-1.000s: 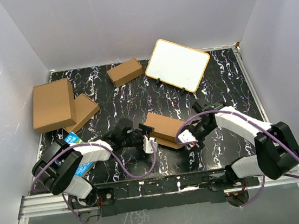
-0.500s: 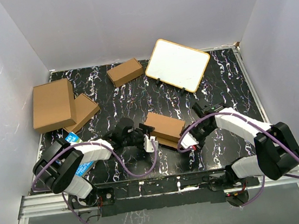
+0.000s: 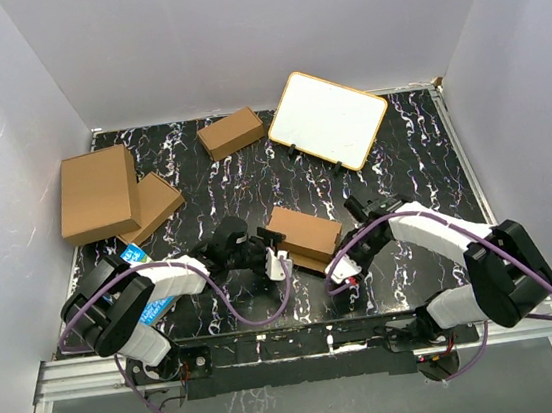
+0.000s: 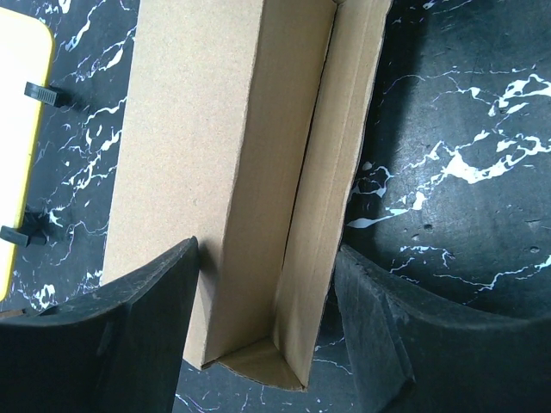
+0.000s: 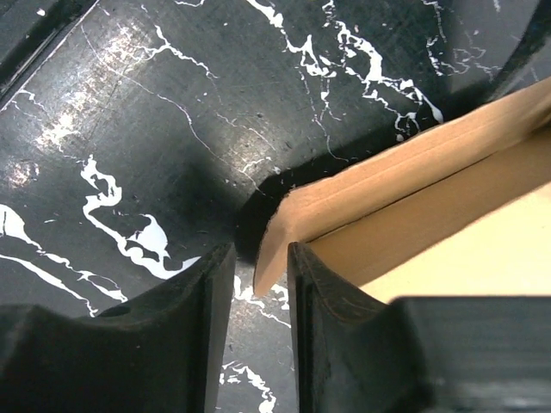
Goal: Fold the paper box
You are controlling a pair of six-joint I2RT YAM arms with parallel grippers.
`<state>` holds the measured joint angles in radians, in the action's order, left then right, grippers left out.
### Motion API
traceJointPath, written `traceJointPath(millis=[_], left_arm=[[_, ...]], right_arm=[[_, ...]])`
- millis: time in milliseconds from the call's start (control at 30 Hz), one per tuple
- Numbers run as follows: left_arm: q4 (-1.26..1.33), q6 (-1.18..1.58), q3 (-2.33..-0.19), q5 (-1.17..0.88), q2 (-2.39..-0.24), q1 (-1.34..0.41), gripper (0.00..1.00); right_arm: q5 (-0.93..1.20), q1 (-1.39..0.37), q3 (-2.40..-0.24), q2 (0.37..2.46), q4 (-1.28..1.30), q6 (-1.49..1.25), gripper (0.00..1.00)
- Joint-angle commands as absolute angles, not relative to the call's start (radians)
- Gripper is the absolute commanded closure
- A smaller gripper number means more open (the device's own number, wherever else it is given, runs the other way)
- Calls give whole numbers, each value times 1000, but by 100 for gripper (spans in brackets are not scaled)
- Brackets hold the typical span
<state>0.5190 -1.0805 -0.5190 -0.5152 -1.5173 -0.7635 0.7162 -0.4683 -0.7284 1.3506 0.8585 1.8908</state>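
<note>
One black marbled tabletop (image 3: 410, 150) carries everything on my screens. Biggest on it is the brown carton (image 3: 98, 193) at far left, lying partly over a flatter brown box (image 3: 160, 209). At the back the white board (image 3: 328, 119) in its yellow frame stands tilted, and just left of it lies a small closed brown box (image 3: 231, 132). The paper box (image 3: 303, 235) lies near the front centre, broad face up, one long flap (image 4: 344, 146) running along its side. My left end effector (image 4: 265, 249) has the box's end between its wide-set fingers, which are still closing: not yet a grip. My right end effector (image 5: 258, 251) has its fingers close together around a corner of that flap. A dark sliver shows on one side, so I cannot tell whether it pinches. A blue packet (image 3: 139, 256) sits at front left.
</note>
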Motion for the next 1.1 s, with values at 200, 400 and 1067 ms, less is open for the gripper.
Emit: traceJointPath(millis=[200, 400, 1067], left_arm=[[450, -1074, -547, -541, -1543, -772, 41], [444, -1074, -553, -545, -1550, -772, 42], [412, -1062, -577, -557, -1570, -772, 46]], right_arm=[[645, -499, -709, 1355, 774, 1879, 79], [631, -515, -711, 1353, 773, 1877, 88], [639, -665, -875, 1444, 849, 1815, 92]])
